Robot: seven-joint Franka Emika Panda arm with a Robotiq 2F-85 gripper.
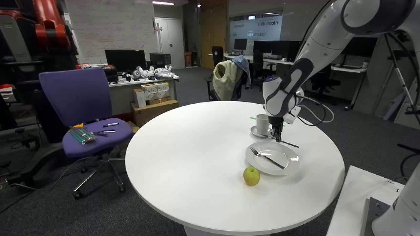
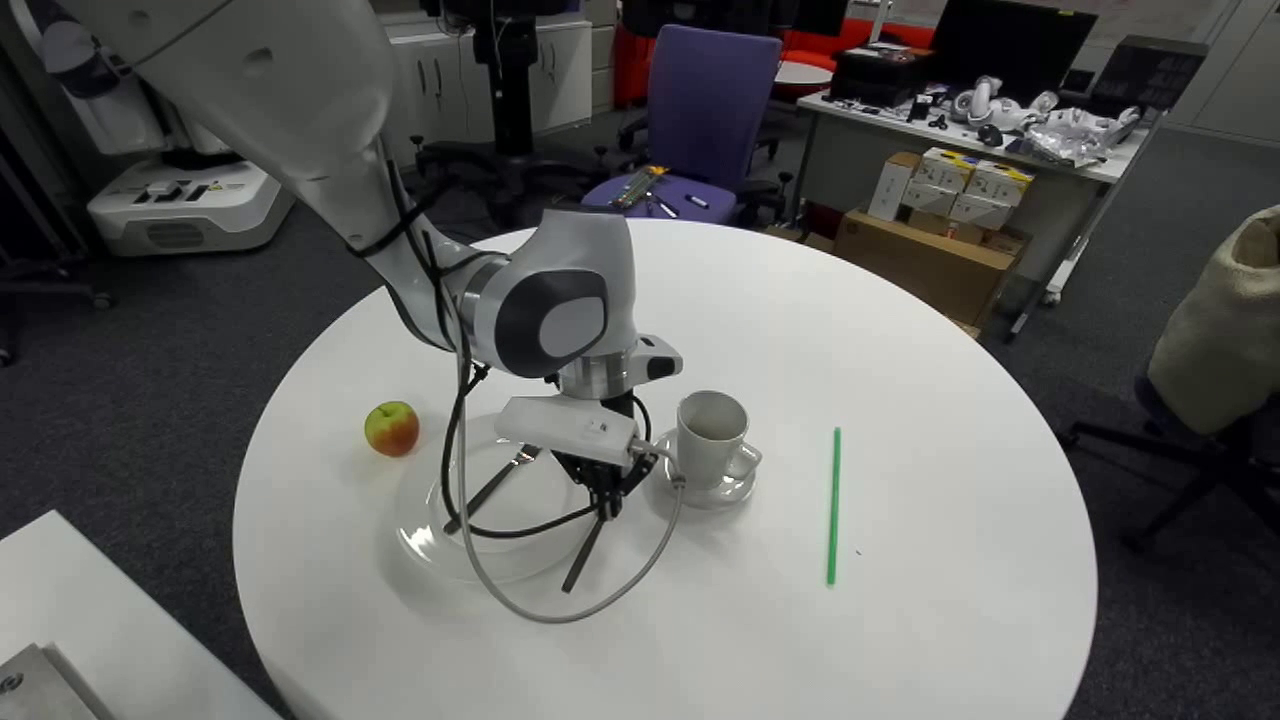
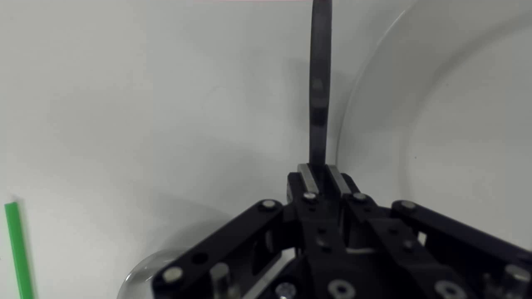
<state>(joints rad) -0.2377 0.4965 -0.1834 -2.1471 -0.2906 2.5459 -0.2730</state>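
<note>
Two black fingertips of the gripper (image 3: 320, 176) were closed on a slim, dark piece of cutlery (image 3: 320, 83), pinching it in the gap between a round, glossy white plate (image 1: 282, 152) and a small, round white saucer (image 1: 254, 131). The cutlery ran just outside the plate's rim; whether it rested on the large, round white table (image 1: 197, 147) or had been lifted could not be told. Crowding the gripper on the saucer side was an upright pale mug with a side handle (image 2: 708, 450), standing on the saucer. A dark-handled metal fork (image 1: 267, 158) lay on the plate, and a yellow-green apple with a red flush (image 2: 391, 428) sat near its rim. A slack grey cable (image 2: 545, 619) looped in front of the plate in an exterior view. Beyond the mug lay a thin, straight green stick (image 2: 834, 510).

On a pale rectangular panel (image 1: 257, 29) in the background, "nformati" could be made out. The handwriting on a big whiteboard (image 1: 111, 29) and the print on stacked yellow-and-white boxes (image 1: 156, 91) were too small to read.
</note>
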